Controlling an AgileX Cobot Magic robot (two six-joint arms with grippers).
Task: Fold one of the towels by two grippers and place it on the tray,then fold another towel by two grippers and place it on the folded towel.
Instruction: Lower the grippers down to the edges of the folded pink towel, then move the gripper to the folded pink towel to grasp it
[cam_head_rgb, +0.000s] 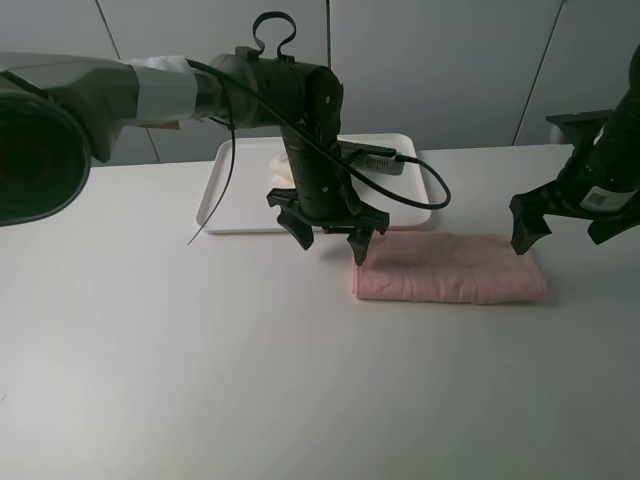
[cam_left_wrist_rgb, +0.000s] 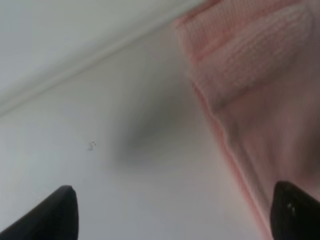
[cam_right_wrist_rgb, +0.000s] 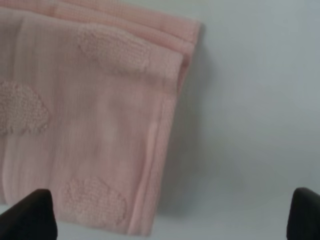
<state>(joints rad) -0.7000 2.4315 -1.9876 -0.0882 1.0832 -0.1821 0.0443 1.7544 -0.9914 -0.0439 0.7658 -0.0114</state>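
The pink towel lies folded into a long strip on the table, in front of the white tray. A bit of the cream towel shows on the tray, mostly hidden behind my left arm. My left gripper hangs open over the strip's left end, with one finger above the cloth and one over bare table. In the left wrist view the left gripper holds nothing beside the pink towel. My right gripper stands open above the right end. The right wrist view shows the right gripper empty over the pink towel.
A black cable loops from the left arm over the tray's right part. A grey wall runs behind the table's far edge. Bare white tabletop spreads in front of and left of the pink towel.
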